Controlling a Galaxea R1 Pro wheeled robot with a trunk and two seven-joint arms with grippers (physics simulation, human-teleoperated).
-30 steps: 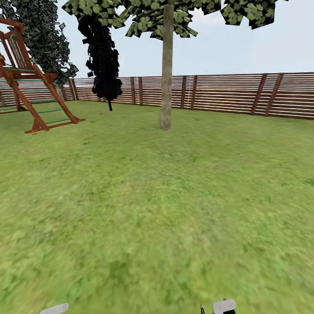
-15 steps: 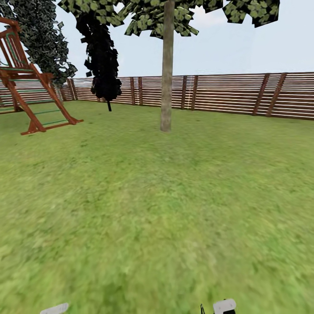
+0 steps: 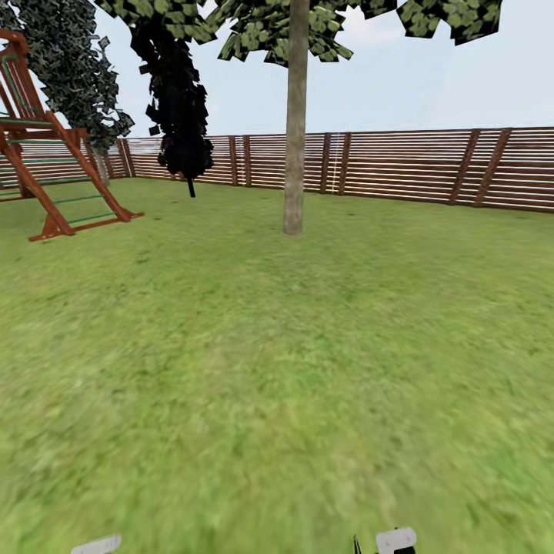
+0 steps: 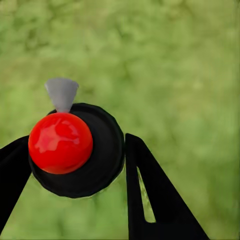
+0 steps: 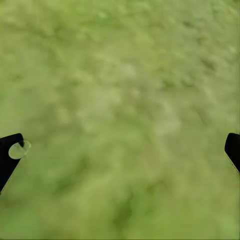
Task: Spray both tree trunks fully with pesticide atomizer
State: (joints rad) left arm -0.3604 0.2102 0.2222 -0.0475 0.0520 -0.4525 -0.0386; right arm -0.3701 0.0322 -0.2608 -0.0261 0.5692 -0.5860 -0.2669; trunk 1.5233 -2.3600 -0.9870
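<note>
A tree (image 3: 295, 31) stands ahead of me on the garden lawn (image 3: 277, 369), its pale tree trunk (image 3: 295, 131) rising straight from the grass in front of the slatted wooden fence (image 3: 415, 165); a near-black narrow tree (image 3: 178, 100) and a red-brown climbing frame (image 3: 46, 169) stand off to the left; my left gripper (image 4: 75, 165) is clamped on the pesticide atomizer (image 4: 75, 150), red ball and grey nozzle showing over blurred grass; my right gripper (image 5: 120, 150) hangs with fingers wide apart, holding nothing.

Green lawn (image 3: 231, 369) runs to a slatted wooden fence (image 3: 400, 165) (pale sky above); red climbing frame (image 3: 46, 173) stands nearby.
</note>
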